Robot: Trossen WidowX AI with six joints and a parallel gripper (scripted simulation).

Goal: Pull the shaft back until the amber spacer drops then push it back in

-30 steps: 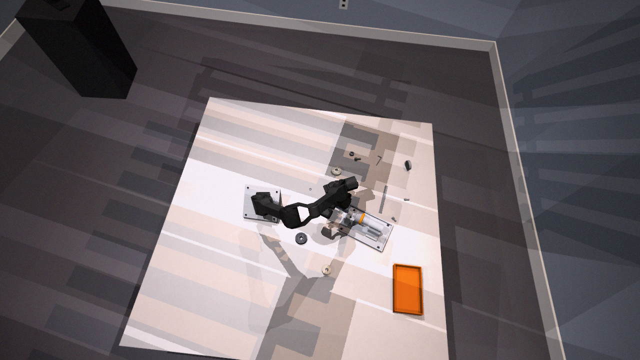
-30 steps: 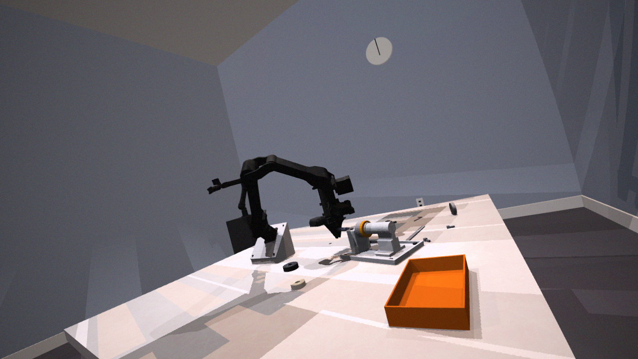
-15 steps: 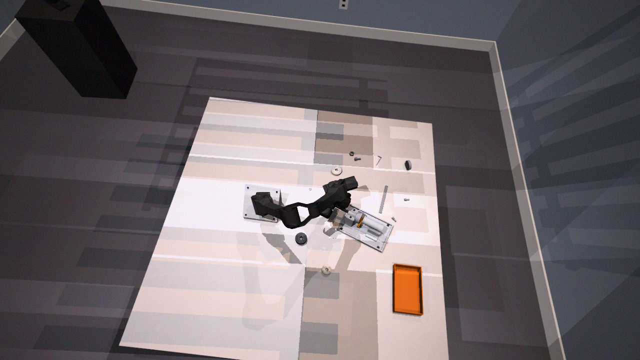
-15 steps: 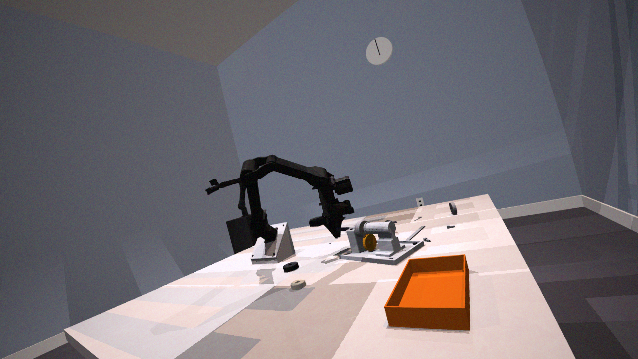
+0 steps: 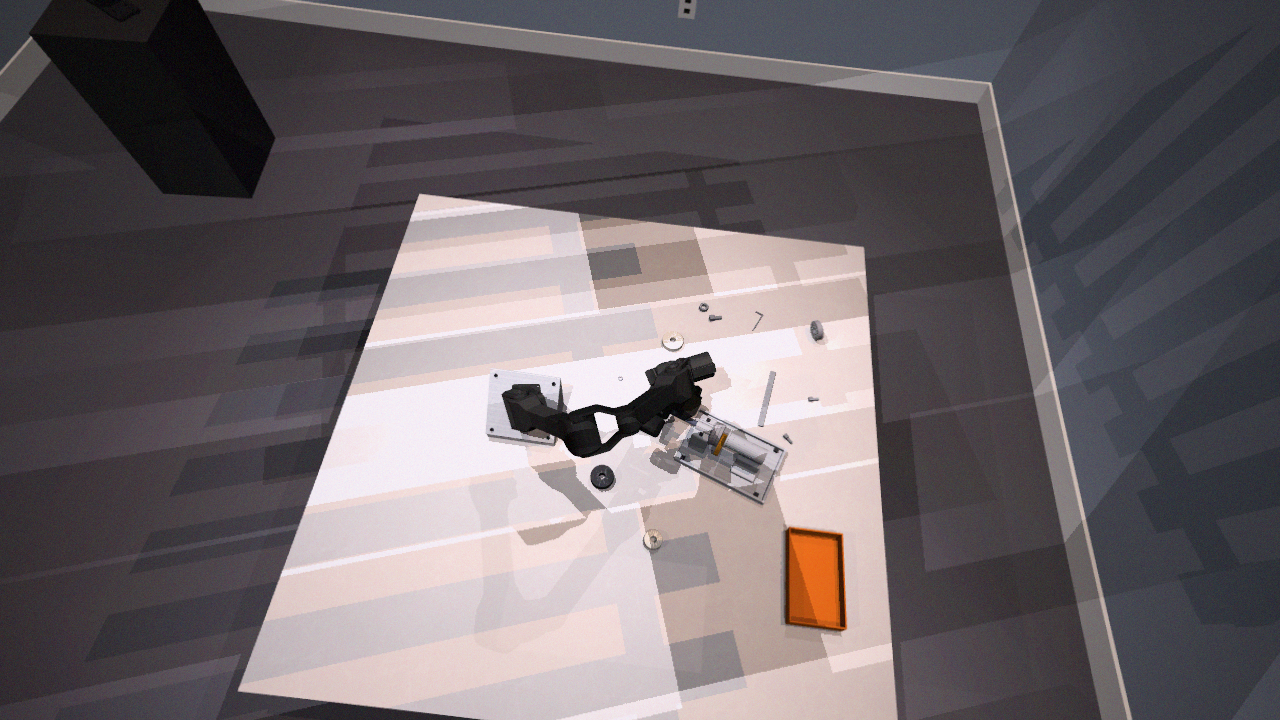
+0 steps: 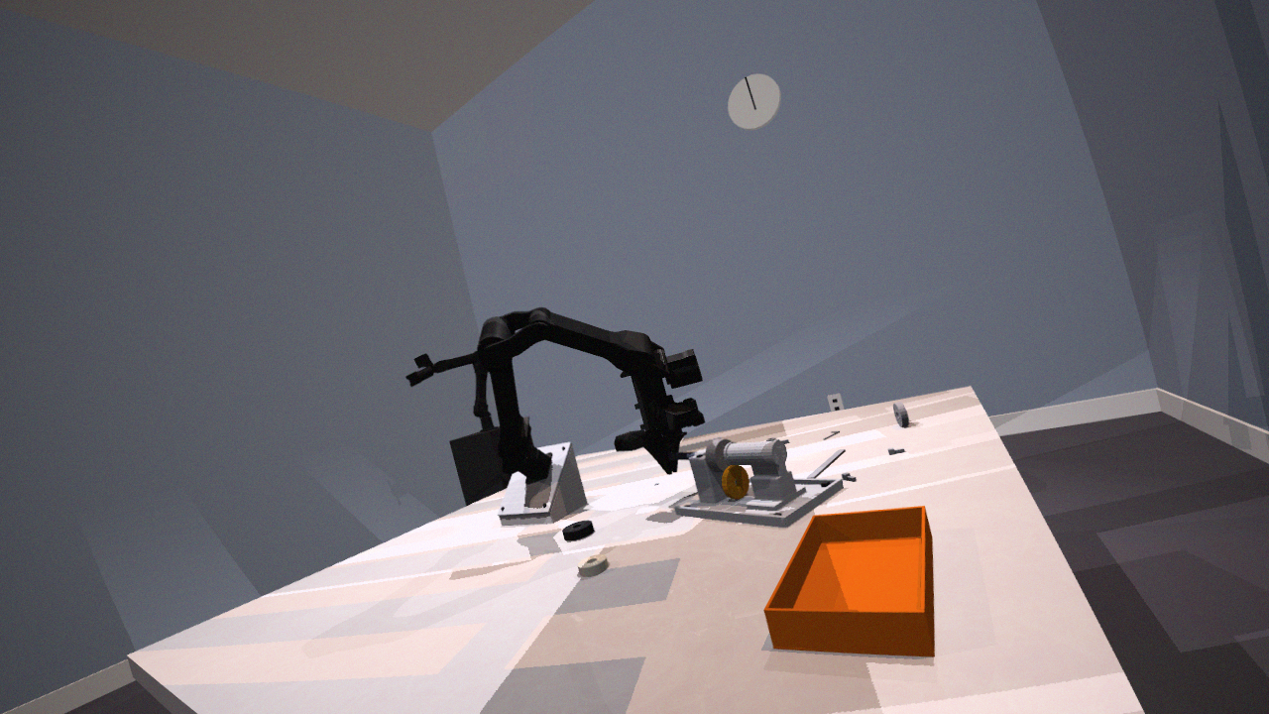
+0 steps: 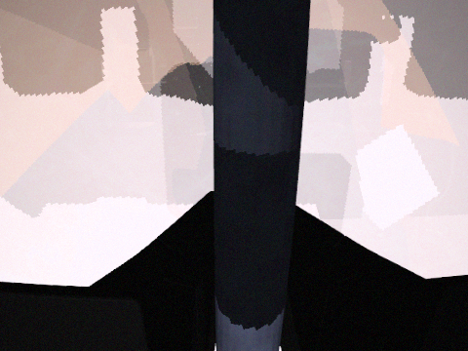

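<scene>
My black parallel-jaw end effector [image 6: 667,448] is clenched on the dark grey cylindrical shaft [image 7: 260,156], which runs straight up the middle of the wrist view between my two dark fingers. The flat amber disc spacer [image 6: 735,481] is off the shaft, tilted on edge against the front of the grey metal housing block [image 6: 752,468], over its grey base plate [image 6: 753,510]. An open orange rectangular tray [image 6: 850,581] sits nearby on the pale bench [image 6: 621,639].
</scene>
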